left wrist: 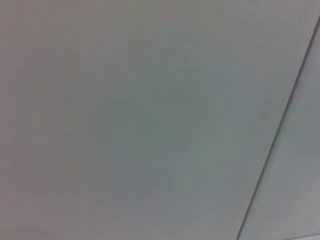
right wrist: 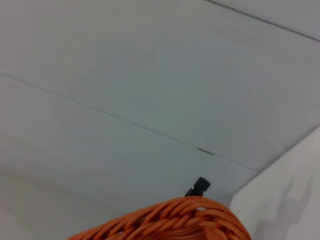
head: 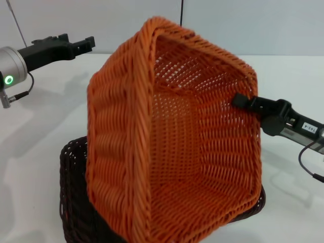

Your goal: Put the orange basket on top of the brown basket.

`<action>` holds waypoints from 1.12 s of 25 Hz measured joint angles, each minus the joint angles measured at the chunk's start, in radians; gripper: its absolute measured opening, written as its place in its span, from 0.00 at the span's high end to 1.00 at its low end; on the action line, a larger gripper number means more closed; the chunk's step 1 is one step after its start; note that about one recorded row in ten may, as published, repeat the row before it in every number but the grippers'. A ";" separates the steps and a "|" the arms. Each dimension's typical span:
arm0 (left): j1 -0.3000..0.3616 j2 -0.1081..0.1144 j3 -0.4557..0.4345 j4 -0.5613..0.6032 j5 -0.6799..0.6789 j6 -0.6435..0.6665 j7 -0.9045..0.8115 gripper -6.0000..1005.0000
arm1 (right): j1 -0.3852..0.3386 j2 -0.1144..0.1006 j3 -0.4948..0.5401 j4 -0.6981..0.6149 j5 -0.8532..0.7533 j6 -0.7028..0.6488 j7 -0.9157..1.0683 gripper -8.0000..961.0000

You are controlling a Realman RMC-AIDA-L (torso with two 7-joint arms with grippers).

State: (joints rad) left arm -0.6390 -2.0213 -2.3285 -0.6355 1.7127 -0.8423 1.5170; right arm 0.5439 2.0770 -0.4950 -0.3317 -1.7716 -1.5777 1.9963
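The brown basket (head: 76,202) is sitting on the desk (head: 40,126) nearest the head camera, mostly covered by the orange basket (head: 172,147), which is hanging tilted above it with its open mouth turned toward the camera. The lower rim of the orange one is lying close over the brown one's near edge; whether the two are touching cannot be told. The right gripper (head: 242,100) is gripping the orange basket's right wall, its jaws closed over the braided rim, so the basket is hanging from those jaws, with the brown one below and beside them. By this showing, the lift appears done and the carry over the target about complete; levelling, lowering and letting go are left.

Farther back, the left gripper (head: 83,44) is hovering well apart from both baskets, taking no part; its jaws are open and are holding nothing.

The head view alone is showing both baskets and both arms. The right wrist view is showing only a strip of orange rim with a small dark tip just behind it, and wall panels beyond. The left wrist view is showing bare wall.
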 joint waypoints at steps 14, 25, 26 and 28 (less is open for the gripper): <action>-0.018 -0.005 0.000 0.016 0.001 0.019 0.008 0.16 | 0.008 -0.005 -0.019 -0.035 0.006 0.003 0.006 0.56; -0.040 0.001 0.000 0.036 0.000 0.034 0.023 0.16 | -0.024 -0.020 -0.038 -0.132 -0.006 -0.068 0.051 0.34; -0.041 0.001 -0.002 0.036 -0.002 0.035 0.026 0.16 | -0.040 -0.022 -0.029 -0.155 0.004 -0.070 0.053 0.32; -0.041 0.000 -0.004 0.035 -0.004 0.035 0.026 0.16 | -0.078 -0.031 -0.007 -0.208 0.030 -0.071 0.047 0.31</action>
State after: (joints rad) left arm -0.6801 -2.0210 -2.3326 -0.6003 1.7091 -0.8074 1.5434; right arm 0.4663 2.0464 -0.5020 -0.5395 -1.7412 -1.6491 2.0429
